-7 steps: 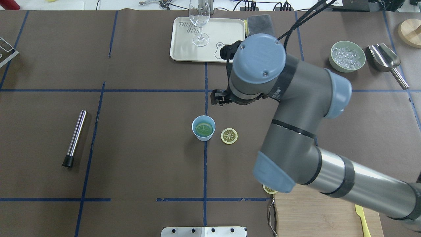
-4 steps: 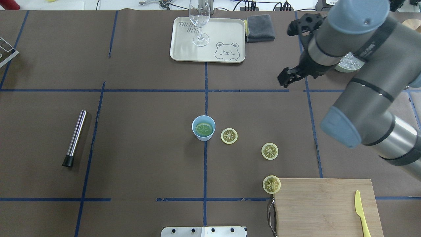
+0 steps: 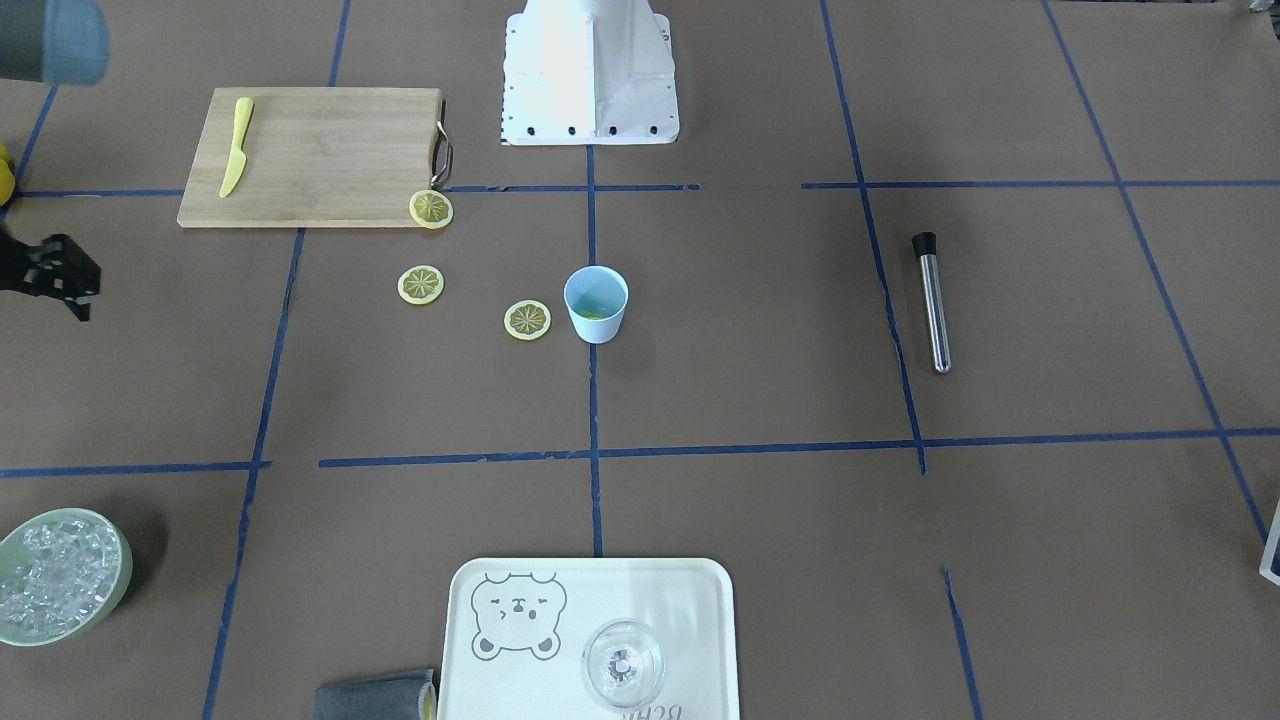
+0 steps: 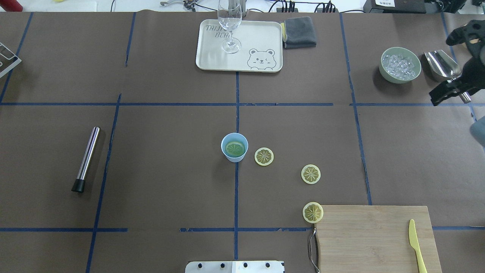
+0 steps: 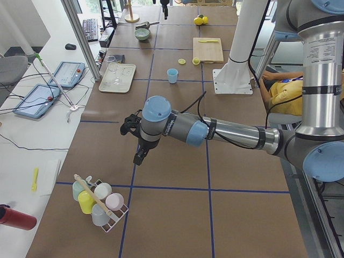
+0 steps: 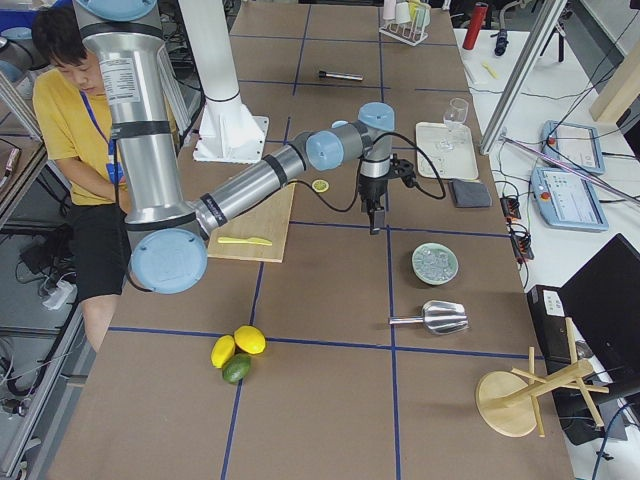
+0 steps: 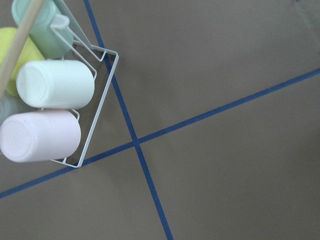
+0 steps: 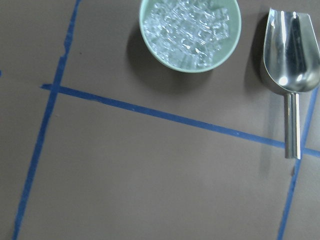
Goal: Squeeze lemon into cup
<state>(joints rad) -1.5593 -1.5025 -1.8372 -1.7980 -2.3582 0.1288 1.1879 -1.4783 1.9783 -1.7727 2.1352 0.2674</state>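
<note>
A brown paper-covered worktop point(image 4: 170, 113) is marked into squares with blue tape. Near its middle, on a tape line, we see the small pale blue cup point(image 4: 235, 159) standing upright, with a lemon slice point(image 4: 234, 148) lying flat inside it. Trailing off toward the robot's right are the first loose slice point(image 4: 264, 156) just beside the cup, the second loose slice point(image 4: 310, 174) farther along, and the third loose slice point(image 4: 313, 212) at the corner of a wooden cutting board point(image 4: 371, 239), which carries a yellow knife point(image 4: 416, 246). The right hand point(image 4: 441, 95) hangs at the worktop's far right edge, well apart from the cup, over the handle of a metal scoop point(image 4: 443, 66) and near a pale green bowl point(image 4: 382, 70) of ice; we cannot tell how far its fingers are spread. The left hand point(image 5: 141, 155) shows only in the side view, pointing down near a wire rack of pastel cups point(image 5: 99, 204), and we cannot tell its spread either. At the far edge, a cream tray point(image 4: 261, 38) with a bear drawing bears a clear stemmed glass point(image 4: 230, 26), and a folded grey cloth point(image 4: 300, 32) lies just beside it. A steel tube with a black cap point(image 4: 87, 159) lies on the robot's left.
</note>
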